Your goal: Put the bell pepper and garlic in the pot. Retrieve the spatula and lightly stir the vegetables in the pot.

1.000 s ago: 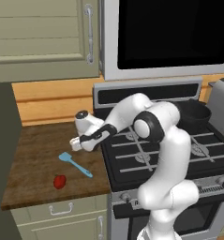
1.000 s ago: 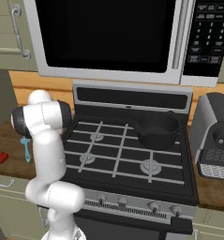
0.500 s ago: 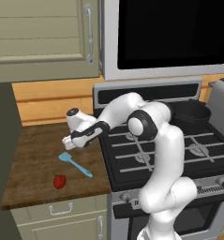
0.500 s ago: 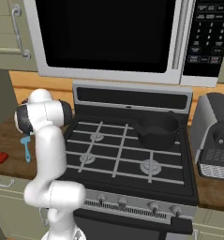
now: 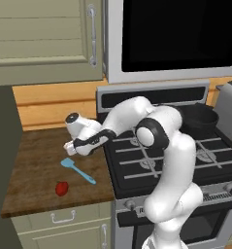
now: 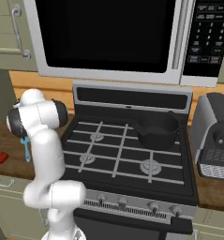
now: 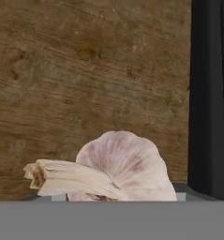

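The white arm's gripper [image 5: 71, 148] hangs low over the brown wood-grain desk [image 5: 35, 170] just left of the black stove [image 5: 151, 160], placed there, I judge, to take the lumpy off-white, pink-tinged garlic bulb [image 7: 123, 171] first; the bulb lies on the desk close under the hand, papery stem sideways. I cannot tell whether the jaws are spread or already pinching. The glossy red bell pepper [image 5: 62, 188] and light-blue flat-bladed spatula [image 5: 76, 169] lie further from the stove, while the round black pot [image 6: 156, 131] waits on its back right burner.

My gripper [image 5: 73, 148] hangs low over the wooden counter [image 5: 30, 165], left of the stove [image 5: 161, 155]; nearer lie the spatula [image 5: 77, 170] and bell pepper [image 5: 62, 188].
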### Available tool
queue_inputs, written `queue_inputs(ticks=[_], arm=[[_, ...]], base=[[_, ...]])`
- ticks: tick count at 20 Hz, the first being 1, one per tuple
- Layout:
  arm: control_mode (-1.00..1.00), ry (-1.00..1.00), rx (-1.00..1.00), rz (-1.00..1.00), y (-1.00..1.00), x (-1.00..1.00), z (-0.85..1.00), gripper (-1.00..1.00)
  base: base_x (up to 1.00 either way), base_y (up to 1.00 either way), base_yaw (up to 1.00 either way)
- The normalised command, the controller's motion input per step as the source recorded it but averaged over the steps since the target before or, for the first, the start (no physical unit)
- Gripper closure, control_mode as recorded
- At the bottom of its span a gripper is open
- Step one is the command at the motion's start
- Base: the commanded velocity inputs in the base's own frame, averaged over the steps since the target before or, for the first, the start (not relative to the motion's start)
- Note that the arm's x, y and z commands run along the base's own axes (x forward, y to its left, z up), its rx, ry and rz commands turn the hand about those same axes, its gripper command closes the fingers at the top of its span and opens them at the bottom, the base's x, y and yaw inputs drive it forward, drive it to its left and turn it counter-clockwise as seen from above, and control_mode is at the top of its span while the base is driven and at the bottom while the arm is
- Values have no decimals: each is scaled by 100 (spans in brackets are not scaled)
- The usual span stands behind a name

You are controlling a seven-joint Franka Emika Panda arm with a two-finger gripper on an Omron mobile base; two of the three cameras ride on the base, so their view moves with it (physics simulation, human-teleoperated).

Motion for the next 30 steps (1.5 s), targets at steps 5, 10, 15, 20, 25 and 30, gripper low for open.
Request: queue_inputs(ticks=[5,10,15,20,25,30], arm=[[-100,-32,3,-5,-86,-100,46,100],[-100,-16,14,-14,-100,-95,70,100],[-100,-11,11,-20,-100,-46,95,100],[-100,0,7,-26,-100,-1,96,100],[-100,-4,5,-24,-100,-12,89,100],[-100,-5,5,-22,-100,-21,71,100]], base=[[0,0,0],[0,0,0],[0,0,0],[0,0,0],[0,0,0],[0,0,0]])
